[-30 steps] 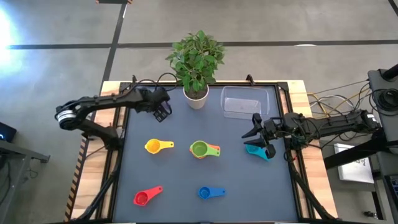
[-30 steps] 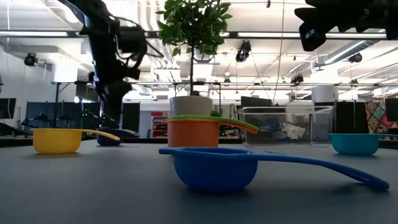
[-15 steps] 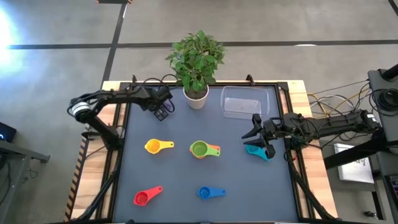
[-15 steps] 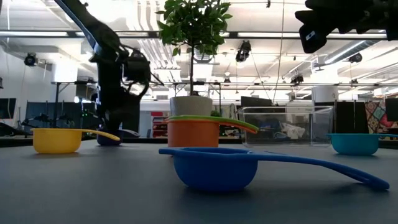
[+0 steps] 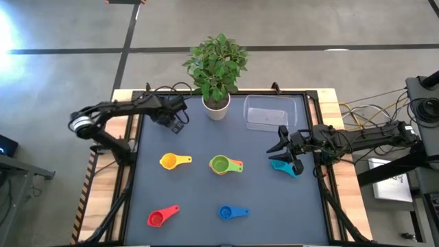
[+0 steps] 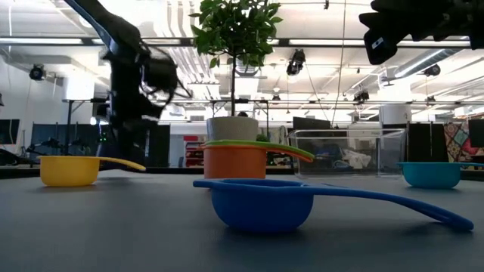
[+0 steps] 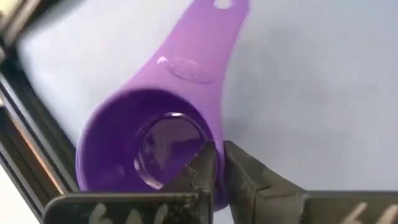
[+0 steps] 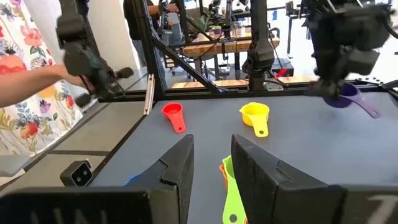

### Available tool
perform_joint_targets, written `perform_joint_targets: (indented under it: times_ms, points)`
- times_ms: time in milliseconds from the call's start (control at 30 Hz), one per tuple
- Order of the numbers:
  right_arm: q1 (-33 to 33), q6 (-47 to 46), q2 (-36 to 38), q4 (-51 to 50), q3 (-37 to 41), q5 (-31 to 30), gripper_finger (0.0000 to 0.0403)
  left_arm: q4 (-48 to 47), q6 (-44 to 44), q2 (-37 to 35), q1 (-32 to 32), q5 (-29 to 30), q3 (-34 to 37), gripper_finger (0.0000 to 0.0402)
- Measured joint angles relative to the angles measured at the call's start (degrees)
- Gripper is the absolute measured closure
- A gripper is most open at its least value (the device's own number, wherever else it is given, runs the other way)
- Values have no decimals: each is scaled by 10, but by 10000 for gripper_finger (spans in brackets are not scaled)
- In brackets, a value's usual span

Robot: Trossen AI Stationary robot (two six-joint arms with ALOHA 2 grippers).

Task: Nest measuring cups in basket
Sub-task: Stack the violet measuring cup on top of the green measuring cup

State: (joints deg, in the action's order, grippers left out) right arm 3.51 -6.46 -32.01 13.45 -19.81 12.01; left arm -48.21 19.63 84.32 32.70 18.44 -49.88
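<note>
My left gripper (image 5: 173, 118) is at the table's far left and is shut on the purple cup (image 7: 155, 137). The cup also shows in the right wrist view (image 8: 349, 97), up off the table. My right gripper (image 5: 285, 152) is open and empty, high above the teal cup (image 5: 282, 167). The green cup (image 5: 219, 164) sits nested in the orange cup (image 5: 235, 166) at mid-table. The yellow cup (image 5: 170, 162), red cup (image 5: 158, 218) and blue cup (image 5: 228, 213) stand on their bases. The clear basket (image 5: 269, 113) is at the far right. My left gripper holds the purple cup by its bowl wall (image 7: 214, 140), close to where the handle starts. One finger (image 7: 200, 169) is inside the bowl and the other (image 7: 252, 177) outside. The cup is lifted clear of the table, its handle (image 8: 368, 109) sloping down.
A white plant pot (image 5: 216, 108) with a leafy plant stands at the far edge, left of the basket. The table has a black raised frame (image 5: 137, 137) round it. A person's arm (image 8: 25, 81) shows beyond the table in the right wrist view.
My left gripper has gone down to the purple cup at the far left, then risen again. The cup, which stood on the table behind the yellow one, is now lifted clear. My right arm has kept still.
</note>
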Motion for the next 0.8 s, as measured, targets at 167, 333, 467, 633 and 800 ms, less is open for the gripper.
perform_joint_targets:
  times_ms: [167,333,467,633,800]
  points:
    - [0,5,0,0,0,0,315,-1,146,-92,-77,-75,-7,399]
    - [0,5,0,0,0,0,319,40,265,-138,-234,-39,-37,400]
    - [0,5,0,1,0,0,319,69,318,-115,-362,44,-84,400]
    - [0,5,1,6,0,0,319,71,338,-21,-449,110,-174,401]
    - [0,5,1,5,0,0,321,50,307,100,-466,110,-282,401]
